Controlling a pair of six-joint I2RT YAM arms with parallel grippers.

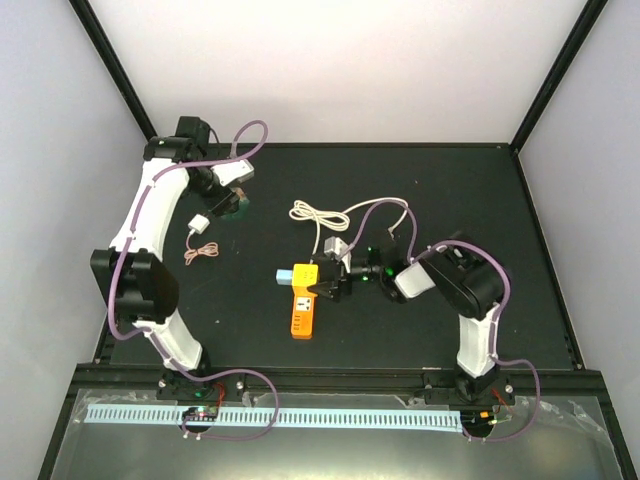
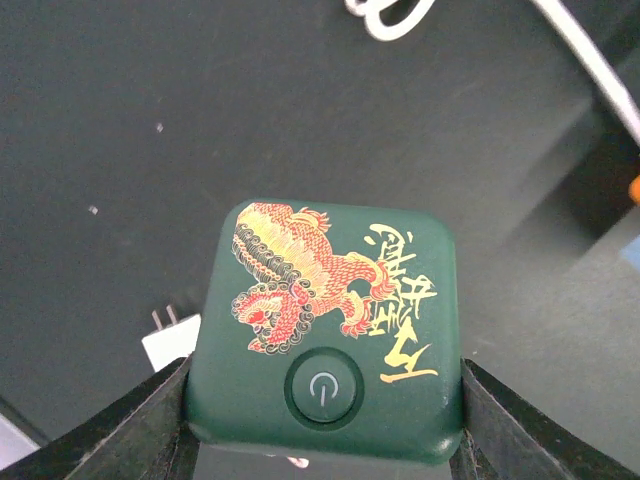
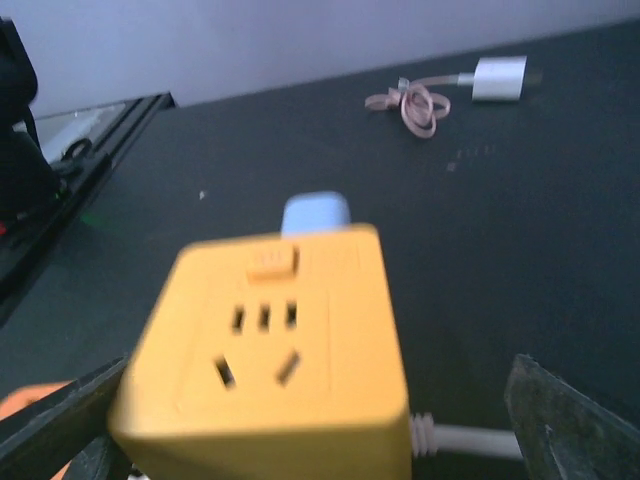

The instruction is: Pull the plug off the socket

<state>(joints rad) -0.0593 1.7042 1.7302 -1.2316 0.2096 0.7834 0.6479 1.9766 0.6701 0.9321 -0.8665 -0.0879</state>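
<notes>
- Left gripper [image 2: 325, 365]: clenched on dark green cube [image 2: 330, 300].
- Right gripper [image 3: 318, 370]: released, jaws straddling yellow outlet cube [image 3: 270, 340].
- White plug [image 1: 338, 247]: apparently at that cube's 1 o'clock, apart from orange socket [image 1: 303, 318].

Table top [image 2: 120, 120] — matt black, faintly dusty, no gloss.
Green cube [image 2: 330, 400]: smooth satin plastic with a soft sheen, and a red-and-gold design printed flat on its face.
Yellow cube [image 3: 330, 300]: smooth plastic, low gloss (view blurred).
Socket [image 1: 302, 318] — orange plastic with white print.
Cord [image 1: 318, 213]: cream-white, smooth sheath.
Charger [image 3: 497, 78]: white plastic, slightly glossy.
</notes>
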